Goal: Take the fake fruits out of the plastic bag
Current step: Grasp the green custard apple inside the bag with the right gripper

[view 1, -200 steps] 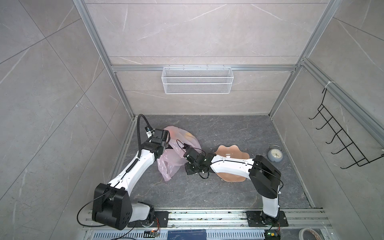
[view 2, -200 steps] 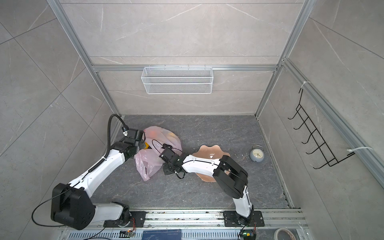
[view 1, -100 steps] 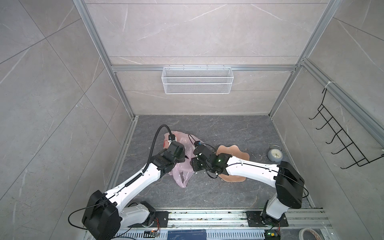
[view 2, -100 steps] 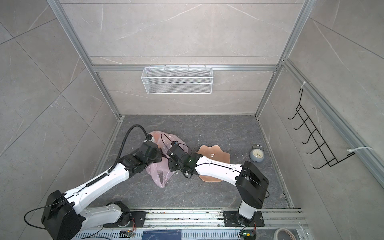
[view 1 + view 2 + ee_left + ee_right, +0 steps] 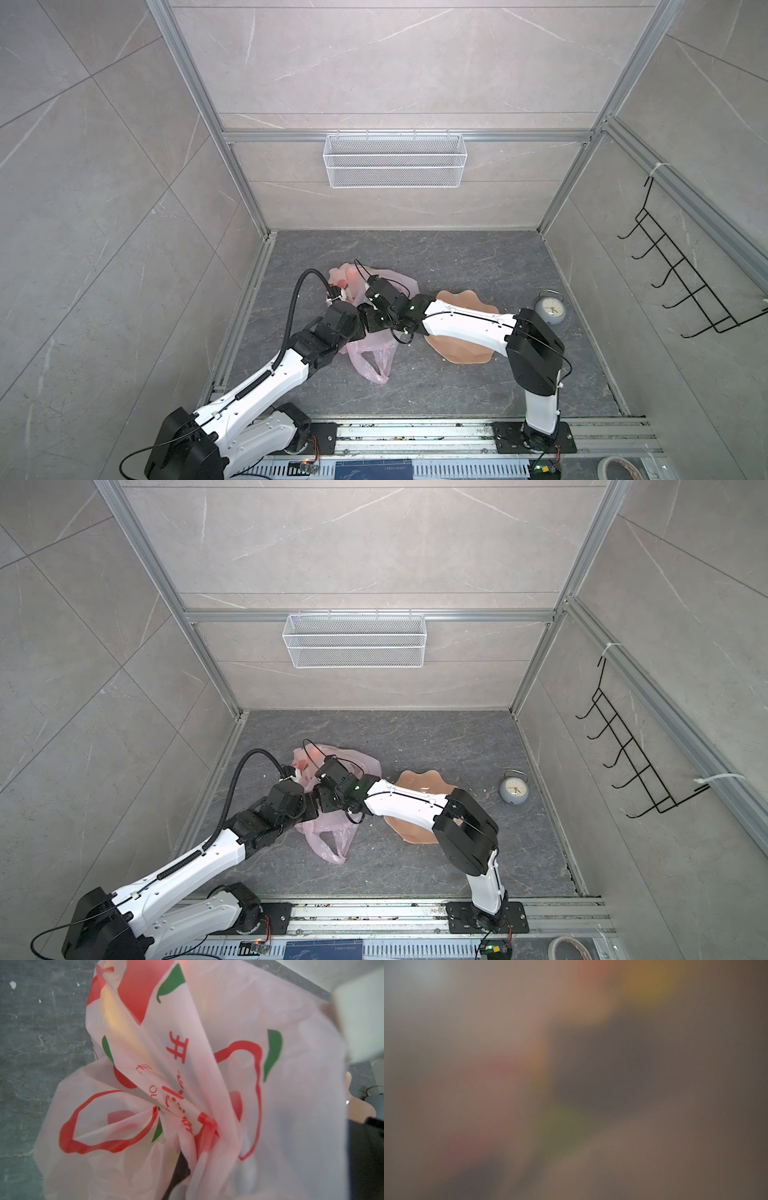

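Pink thin bag point(image 5: 376, 365) on grey floor point(image 5: 457, 266), beside peach plate point(image 5: 469, 353) | left gripper point(image 5: 360, 322) clamped on bunched bag film | right gripper point(image 5: 379, 321) against bag, jaw state cannot be told; wrist view blurred

The right wrist view was wholly out of focus, and no outline in it could be identified. A yellow-ochre patch point(image 5: 650, 982) lay just beside an orange patch point(image 5: 593, 974) at one edge. A broad pinkish-red patch point(image 5: 500, 1072) was noted, with a dull green patch point(image 5: 560, 1128) near it. A dark grey-brown area point(image 5: 612, 1068) sat between the green and the ochre. A pale grey glow point(image 5: 415, 976) filled one corner.
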Controlling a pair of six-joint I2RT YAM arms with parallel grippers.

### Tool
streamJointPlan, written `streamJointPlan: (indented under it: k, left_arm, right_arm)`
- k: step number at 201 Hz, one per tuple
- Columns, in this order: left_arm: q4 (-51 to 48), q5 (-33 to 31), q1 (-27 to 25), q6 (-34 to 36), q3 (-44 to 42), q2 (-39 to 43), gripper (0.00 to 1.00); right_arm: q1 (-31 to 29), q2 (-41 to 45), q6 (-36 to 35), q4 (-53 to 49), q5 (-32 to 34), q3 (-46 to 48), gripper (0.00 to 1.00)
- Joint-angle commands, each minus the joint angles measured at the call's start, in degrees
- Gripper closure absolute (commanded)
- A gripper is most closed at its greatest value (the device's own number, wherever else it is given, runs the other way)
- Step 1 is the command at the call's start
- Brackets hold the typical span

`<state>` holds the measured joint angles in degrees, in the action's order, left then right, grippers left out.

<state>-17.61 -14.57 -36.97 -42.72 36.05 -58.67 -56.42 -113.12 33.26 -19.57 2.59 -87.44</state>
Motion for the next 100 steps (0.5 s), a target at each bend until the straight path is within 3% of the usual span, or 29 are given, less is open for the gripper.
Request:
streamJointPlan:
  k: [1,29,100]
  left_arm:
    - [0.63,0.26,0.32,-3.09,-2.06,1.95,1.0]
    - [1.23,-0.46,0.79,-4.12,-3.76,4.01,1.0]
    - [2.18,0.45,5.75,-5.81,-6.4,4.89,1.0]
  right_arm:
    - [0.18,-2.6,-2.57,-4.17,1.05,-2.96,0.58]
    - [-0.06,-2.04,-3.11,-1.36,-2.77,1.51,0.59]
    - [-2.54,1.22,-1.45,0.82,-3.62,11.32,0.62]
